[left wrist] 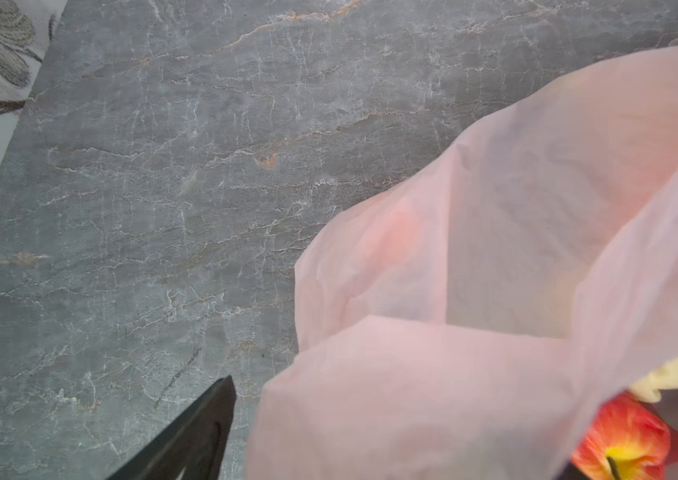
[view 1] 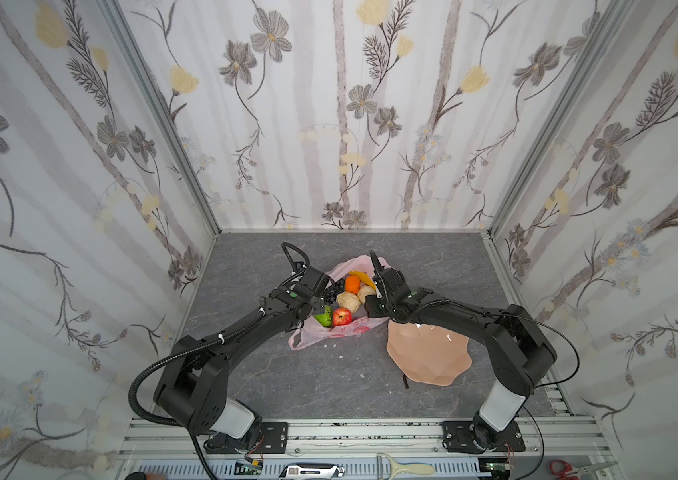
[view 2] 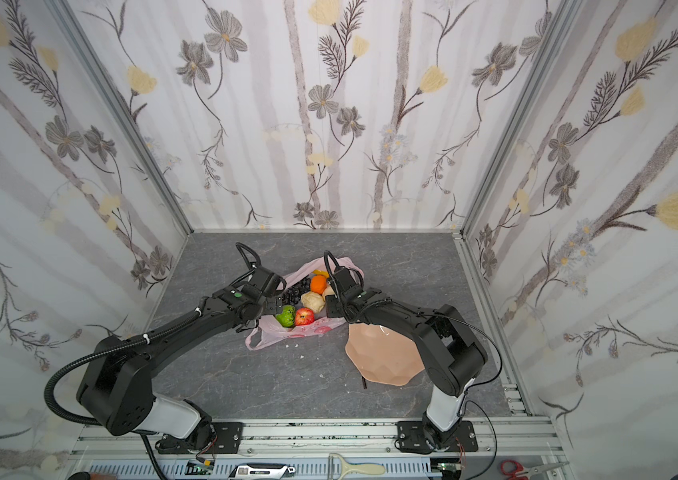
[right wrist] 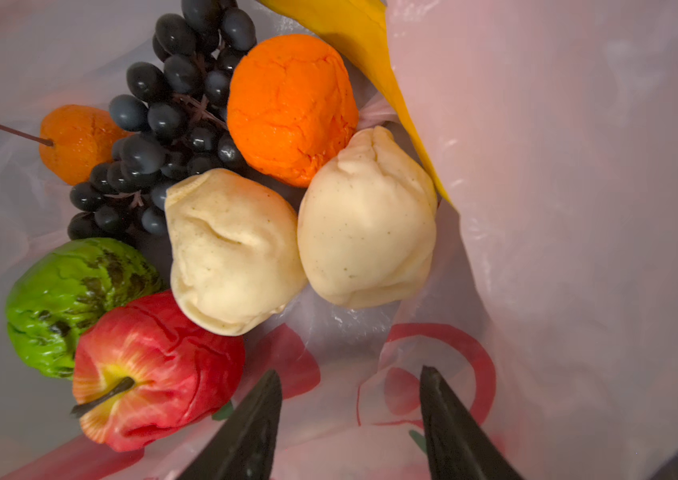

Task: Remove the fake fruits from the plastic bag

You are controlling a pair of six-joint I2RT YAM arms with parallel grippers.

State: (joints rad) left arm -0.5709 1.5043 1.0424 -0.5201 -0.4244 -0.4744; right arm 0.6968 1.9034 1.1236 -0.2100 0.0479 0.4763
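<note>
A: where are the fake fruits point(view 1: 347, 301)?
B: all inside the plastic bag point(view 1: 315, 332); it lies open on the grey table point(view 1: 329, 386), between the two arms.
A: count?
B: eight in the right wrist view; one red apple point(right wrist: 154, 370); one green fruit point(right wrist: 75, 303) touching it; two pears point(right wrist: 233, 253) side by side, touching; two oranges: big orange point(right wrist: 291, 108), small orange point(right wrist: 77, 143) with a stem, partly behind the grape bunch point(right wrist: 167, 124); one bunch; one banana point(right wrist: 354, 29), mostly behind the bag wall.
A: grippers?
B: right gripper point(right wrist: 350, 374) has its jaws apart with nothing between them; it hangs over the printed film just beside the apple and pears. left gripper point(view 1: 324, 305) sits at the bag's left rim by the green fruit; its wrist view shows one finger point(left wrist: 196, 428) far out to the side, the other hidden by film; spread, gripping nothing that shows.
A: in the way?
B: loose bag film fills much of the left wrist view; raised bag wall stands close beside the right gripper. one peach dish point(view 1: 428, 361) near the bag, far edge under the right arm; white crumbs point(view 1: 334, 344) and one dark stick point(view 1: 406, 380) on the table; peeler point(view 1: 410, 469), knife point(view 1: 312, 471), scissors point(view 1: 561, 467) on the front rail, well apart from the bag.
</note>
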